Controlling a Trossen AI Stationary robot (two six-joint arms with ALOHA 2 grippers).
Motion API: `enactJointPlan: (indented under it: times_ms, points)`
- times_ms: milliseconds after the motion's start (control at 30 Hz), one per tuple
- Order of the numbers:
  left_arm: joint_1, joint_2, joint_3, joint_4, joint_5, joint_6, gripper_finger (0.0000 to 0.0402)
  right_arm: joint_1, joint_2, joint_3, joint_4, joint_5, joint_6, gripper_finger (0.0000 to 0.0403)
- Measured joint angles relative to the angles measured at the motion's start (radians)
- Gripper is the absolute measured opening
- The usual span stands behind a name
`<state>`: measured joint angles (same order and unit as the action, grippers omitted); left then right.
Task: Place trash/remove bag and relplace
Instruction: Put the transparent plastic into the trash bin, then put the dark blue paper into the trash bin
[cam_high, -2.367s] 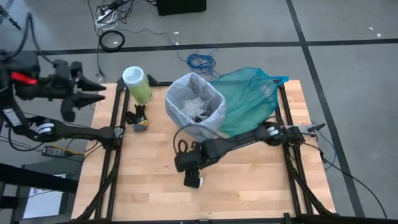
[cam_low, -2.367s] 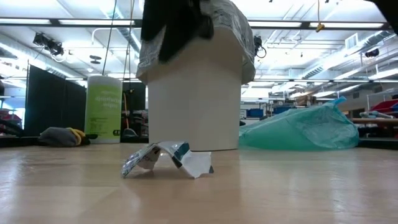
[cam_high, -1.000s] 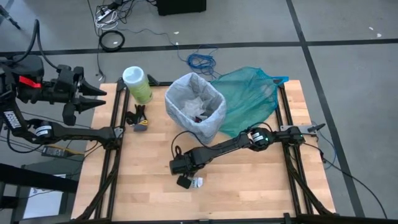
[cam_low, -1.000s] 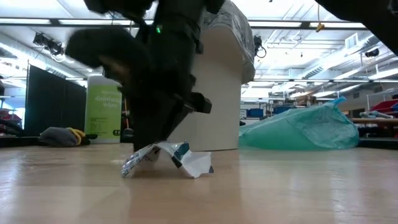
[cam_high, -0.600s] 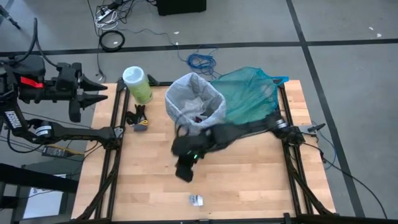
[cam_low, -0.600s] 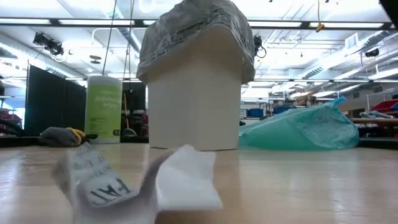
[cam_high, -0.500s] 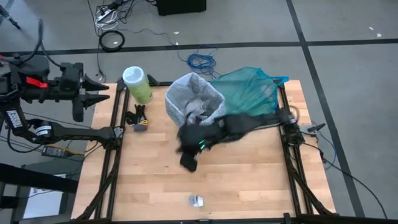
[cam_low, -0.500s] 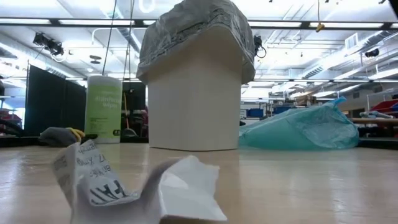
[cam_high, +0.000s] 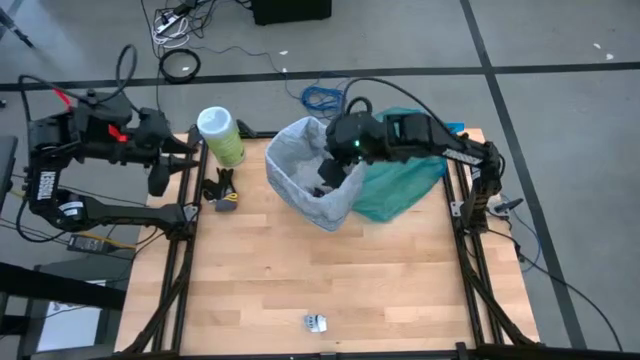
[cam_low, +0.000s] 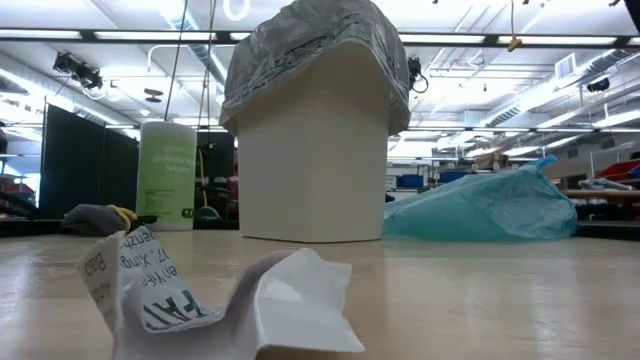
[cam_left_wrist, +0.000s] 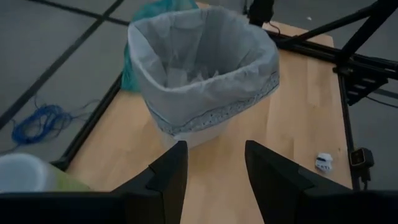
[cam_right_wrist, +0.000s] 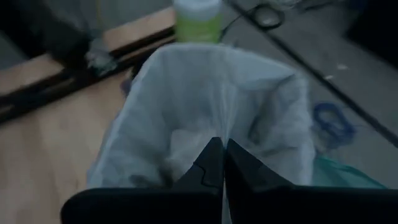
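A: Where are your hands?

B: My right hand (cam_high: 330, 178) hangs over the bin (cam_high: 312, 170), which stands near the far edge of the tabletop (cam_high: 250, 270). Its fingers are pressed together, and I see a thin, clear strip of plastic between them. My left hand (cam_left_wrist: 211, 165) waits outside the tabletop's left edge, with its fingers spread apart and nothing in them.

A: And the trash?

B: Some scraps (cam_right_wrist: 186, 146) lie already inside the bag (cam_left_wrist: 205, 93) that lines the bin. One scrap (cam_high: 316, 322) lies alone near the near edge of the tabletop, well apart from the bin. In the low view it is crumpled paper with print on it (cam_low: 220, 300).

A: So what could go wrong?

B: I think the main risk is that scrap. It lies close to the near edge, so a careless push from my fingers could slide it off the tabletop. It is also small, so closed fingers may only press on it and not pick it up.

A: And the bag?

B: It is thin and its rim is folded over the bin. If I pull at only one side, the light bin may tip, or the plastic may tear and spill the trash. The green bag (cam_high: 405, 175) lies touching the bin on the right side, so my right arm could drag it.
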<state>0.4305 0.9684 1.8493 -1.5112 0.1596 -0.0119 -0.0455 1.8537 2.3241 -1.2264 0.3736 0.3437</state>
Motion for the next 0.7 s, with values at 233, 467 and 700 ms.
enactJointPlan:
  times_ms: [233,467,700]
  points:
    - [0.0,-0.001,-0.01,-0.002,0.002,-0.026,0.017,-0.05,0.005,0.0,-0.003,-0.135,-0.112,0.0089]
    - [0.0,-0.001,-0.01,0.0,0.002,-0.045,0.017,-0.048,0.005,0.0,-0.002,-0.124,-0.185,0.0257]
    - [0.0,-0.002,-0.01,0.072,0.104,-0.06,0.017,-0.04,-0.015,0.0,-0.055,-0.29,-0.021,0.0315]
